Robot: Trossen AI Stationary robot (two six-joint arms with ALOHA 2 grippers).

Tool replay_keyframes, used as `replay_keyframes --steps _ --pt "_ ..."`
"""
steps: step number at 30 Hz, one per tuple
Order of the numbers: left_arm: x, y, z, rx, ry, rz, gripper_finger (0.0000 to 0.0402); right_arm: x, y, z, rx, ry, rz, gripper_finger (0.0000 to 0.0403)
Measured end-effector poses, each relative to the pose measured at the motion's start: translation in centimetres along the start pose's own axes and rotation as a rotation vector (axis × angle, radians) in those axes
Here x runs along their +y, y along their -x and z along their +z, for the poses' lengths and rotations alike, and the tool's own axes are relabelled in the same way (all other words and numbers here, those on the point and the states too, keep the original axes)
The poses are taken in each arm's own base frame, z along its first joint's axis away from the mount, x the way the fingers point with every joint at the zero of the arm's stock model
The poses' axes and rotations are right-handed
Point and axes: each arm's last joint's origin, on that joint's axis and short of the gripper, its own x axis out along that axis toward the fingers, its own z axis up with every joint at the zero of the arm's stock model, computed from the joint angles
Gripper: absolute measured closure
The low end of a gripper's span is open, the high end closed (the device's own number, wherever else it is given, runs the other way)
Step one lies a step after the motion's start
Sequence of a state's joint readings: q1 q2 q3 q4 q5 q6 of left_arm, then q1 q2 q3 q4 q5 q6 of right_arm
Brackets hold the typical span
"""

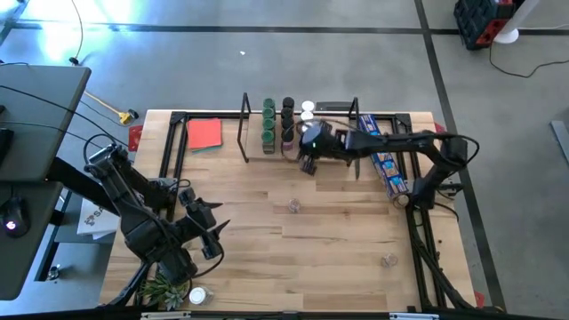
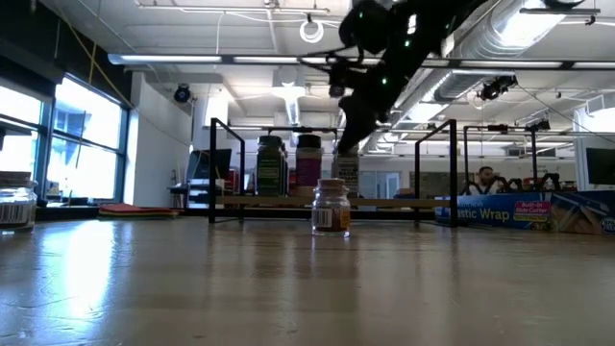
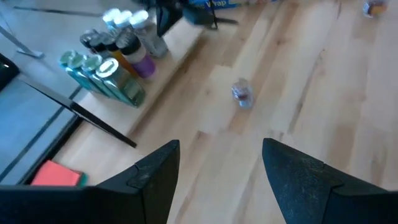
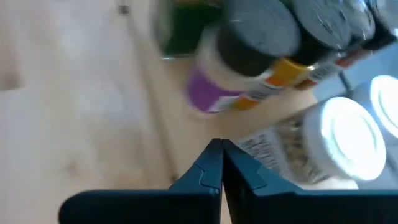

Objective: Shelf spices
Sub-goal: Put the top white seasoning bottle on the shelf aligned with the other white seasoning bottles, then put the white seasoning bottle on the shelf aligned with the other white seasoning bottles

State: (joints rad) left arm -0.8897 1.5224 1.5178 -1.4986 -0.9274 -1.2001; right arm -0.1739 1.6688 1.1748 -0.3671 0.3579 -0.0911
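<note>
The shelf point(image 1: 256, 153) stands at the table's far middle, with spices standing on it in rows: green lids point(image 1: 268, 124), black lids point(image 1: 287, 120), white lids point(image 1: 308, 110). My right gripper point(image 4: 222, 155) is shut at the shelf's near edge, beside a white-lidded jar point(image 4: 339, 140) and a black-lidded, purple-labelled one point(image 4: 239, 59). One loose jar point(image 1: 293, 206) stands upright on the table's middle. My left gripper point(image 3: 221, 171) hovers open at the near left, above the table, with nothing between its fingers. My right gripper's shut fingertips point(image 4: 214, 163) slant down from the table's right and end close to the labelled side point(image 4: 267, 149) of the white-lidded jar, which stands on the shelf board. I cannot tell whether they touch it.
A long blue packet point(image 1: 388, 160) lies right of the shelf, a red flat square point(image 1: 204, 133) left of it. A small plant point(image 1: 164, 292) and a white-lidded jar point(image 1: 197, 295) sit at the near left edge. Another jar point(image 1: 388, 260) stands at the near right.
</note>
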Motion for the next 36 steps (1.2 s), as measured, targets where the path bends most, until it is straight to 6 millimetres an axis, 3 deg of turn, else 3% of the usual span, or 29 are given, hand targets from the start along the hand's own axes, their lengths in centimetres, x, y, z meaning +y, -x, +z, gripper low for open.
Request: replay_keyframes --steps 5,10,14,18,23,27,32,36 --pt "-1.8 1.4 -2.0 0.121 -0.089 -0.103 0.0178 7.7 4.9 0.3 -0.102 0.091 0.051 0.0403" --pt "-4.0 2.6 -4.1 0.242 0.194 -0.168 0.0178 15.3 10.0 -1.3 -0.24 0.098 0.077 0.0403" --pt "-6.0 2.5 -5.5 0.374 0.323 -0.173 0.0178 18.8 13.4 -2.6 -0.344 0.069 0.095 0.0403" --pt "-7.0 1.8 -6.3 0.665 0.353 -0.143 0.0157 20.3 15.4 -3.5 -0.422 0.04 0.053 0.0403" --pt "-8.1 1.4 -6.6 0.839 0.425 -0.152 0.0096 20.4 15.9 -3.7 -0.451 0.034 -0.023 0.0403" --pt "-8.7 1.3 -6.2 0.908 0.563 -0.169 0.0065 20.1 15.2 -3.4 -0.442 0.028 -0.048 0.0403" --pt "-10.0 1.5 -6.3 0.907 0.728 -0.2 0.0062 19.8 14.6 -3.2 -0.431 0.051 -0.076 0.0403" --pt "-11.2 1.1 -7.4 0.923 0.757 -0.148 0.0063 19.9 14.4 -3.3 -0.425 0.068 -0.08 0.0403"
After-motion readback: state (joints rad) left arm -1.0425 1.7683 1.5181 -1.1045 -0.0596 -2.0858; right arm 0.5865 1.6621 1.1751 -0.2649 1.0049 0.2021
